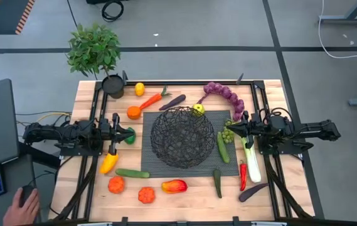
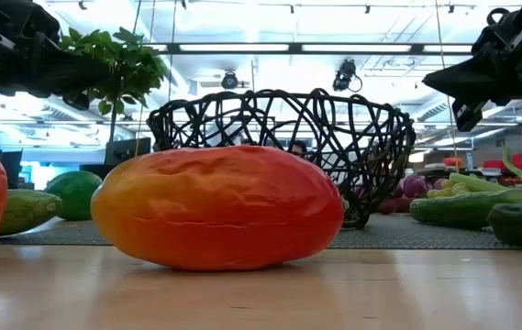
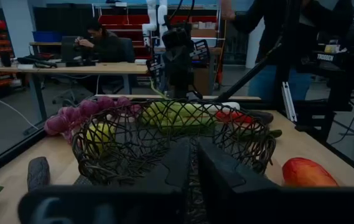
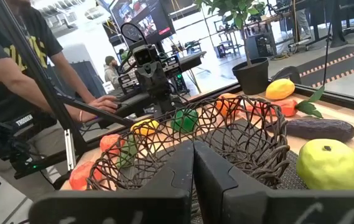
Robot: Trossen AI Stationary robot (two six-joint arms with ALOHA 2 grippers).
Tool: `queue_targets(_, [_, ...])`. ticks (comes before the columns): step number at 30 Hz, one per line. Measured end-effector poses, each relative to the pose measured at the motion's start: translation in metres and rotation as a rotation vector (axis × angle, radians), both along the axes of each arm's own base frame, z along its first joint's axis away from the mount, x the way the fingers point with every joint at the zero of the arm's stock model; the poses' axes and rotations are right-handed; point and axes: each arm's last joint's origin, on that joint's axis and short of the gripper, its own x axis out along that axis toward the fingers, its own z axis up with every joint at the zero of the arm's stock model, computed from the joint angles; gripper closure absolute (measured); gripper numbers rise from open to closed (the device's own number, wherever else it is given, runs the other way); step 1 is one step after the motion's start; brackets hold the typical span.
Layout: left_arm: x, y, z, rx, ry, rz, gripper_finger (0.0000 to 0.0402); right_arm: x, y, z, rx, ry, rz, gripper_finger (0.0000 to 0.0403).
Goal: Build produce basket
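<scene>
The black wire basket [image 1: 182, 137] stands on a dark mat [image 1: 156, 168] at mid-table, with nothing inside that I can see. Produce lies around it: lemon [image 1: 140, 89], carrot [image 1: 150, 102], a string of red onions, green grapes [image 1: 228, 134], cucumber [image 1: 222, 147], leek [image 1: 251, 160], red chili [image 1: 243, 176], yellow pepper [image 1: 108, 162], tomatoes [image 1: 116, 184] and a red-orange fruit [image 2: 216, 206]. My left gripper [image 1: 124, 133] hovers shut, left of the basket and pointing at it. My right gripper [image 1: 233, 129] hovers shut on the basket's right, also facing it. Both are above table level.
A potted plant [image 1: 96, 53] stands at the far left corner. Black frame rails [image 1: 272, 182] run along both table sides. A person's hand [image 1: 22, 204] rests on a mouse off the table's near left. An aubergine [image 1: 172, 102] and a green apple [image 1: 198, 110] lie behind the basket.
</scene>
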Motion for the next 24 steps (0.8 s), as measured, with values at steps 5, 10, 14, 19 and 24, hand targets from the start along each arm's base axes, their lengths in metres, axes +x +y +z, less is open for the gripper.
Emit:
queue_targets(5, [0.0,0.0,0.0,0.0,0.0,-0.001,0.0363,0.0,0.0,0.0,0.0,0.0,-0.001,0.0387])
queue_targets(10, [0.0,0.0,-0.0001,0.0,0.0,-0.001,0.0365,0.0,0.0,0.0,0.0,0.0,0.0,0.0387])
queue_targets(14, [0.0,0.0,-0.0001,0.0,0.0,-0.001,0.037,0.0,0.0,0.0,0.0,0.0,-0.001,0.0387])
queue_targets(19, [0.0,0.0,0.0,0.0,-0.001,0.0,0.037,0.0,0.0,0.0,0.0,0.0,0.0,0.0387])
queue_targets(24, [0.0,0.0,0.0001,0.0,-0.001,-0.001,0.0364,0.0,0.0,0.0,0.0,0.0,0.0,0.0387])
